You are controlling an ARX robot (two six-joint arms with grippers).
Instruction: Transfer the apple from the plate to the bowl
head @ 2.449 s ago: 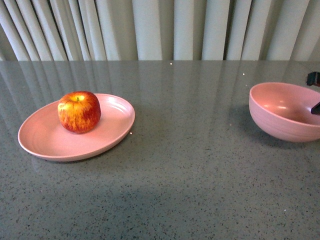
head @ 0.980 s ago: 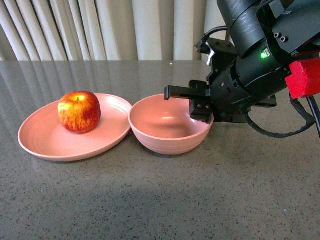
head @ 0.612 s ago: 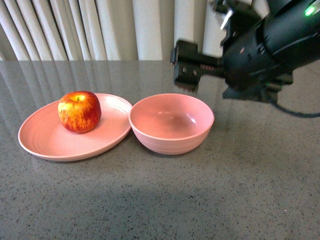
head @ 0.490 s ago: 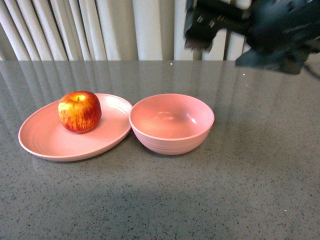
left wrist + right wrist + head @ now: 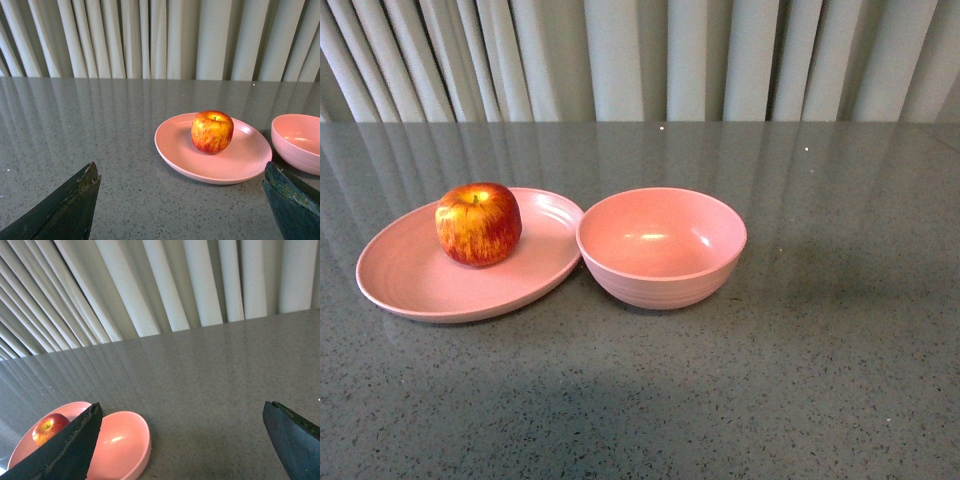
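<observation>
Round red apple (image 5: 478,223) with yellow streaks and a short stem, sitting upright at centre left of the front view, on the far half of a wide, shallow pink plate (image 5: 410,285). Plate lying flat at the left of the frame, raised rim plainly visible, pale ring pattern faint on its floor. Just to the right, near the middle of the frame, a deep pink bowl (image 5: 660,288) with faint ridges low on its wall, nothing inside, a soft highlight on its inner floor. Bowl rim and plate rim meeting or almost meeting; actual contact hard to confirm. Both resting on a dark grey speckled surface (image 5: 790,390), glossy enough to mirror the pale pleated curtain (image 5: 640,60) hanging across the whole top of the frame. From the left wrist view, left hand (image 5: 181,167) spread wide, two dark fingers (image 5: 65,210) far apart, gripping nothing, apple and plate visible between them beyond the tips and well clear of both. From the right wrist view, right hand (image 5: 181,410) likewise spread wide, dark fingers (image 5: 292,440) far apart, held high above the surface and gripping nothing, with bowl, plate and apple partly hidden behind one finger.
</observation>
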